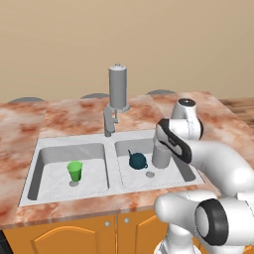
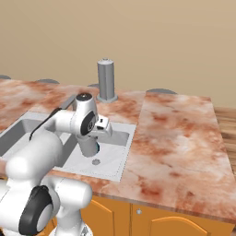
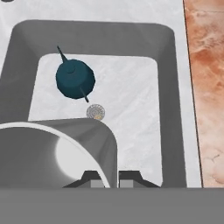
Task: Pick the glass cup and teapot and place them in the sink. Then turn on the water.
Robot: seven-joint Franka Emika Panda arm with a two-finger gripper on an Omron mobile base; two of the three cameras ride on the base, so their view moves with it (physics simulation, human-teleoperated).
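Two things share the sink's (image 1: pixel 113 149) right basin: the teapot (image 1: pixel 138 160) and, just beside it, the glass cup (image 1: pixel 160 154), its rim clenched by the gripper (image 3: pixel 112 178). Left base view adds a green cup (image 1: pixel 75 170) in the left basin.

Even, bright rendered light, no glare or blur. Soft shading on sink (image 3: pixel 175 87) walls beyond the claw (image 3: pixel 112 177). Glass cup (image 3: pixel 52 153) interior left of claw dim w/ pale spot. Edges sharp, no distortion.

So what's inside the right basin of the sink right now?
The small dark teal teapot sits beside the round drain. The grey opaque glass cup hangs there too, its rim pinched in the end effector. The cup hides the basin floor beneath it.
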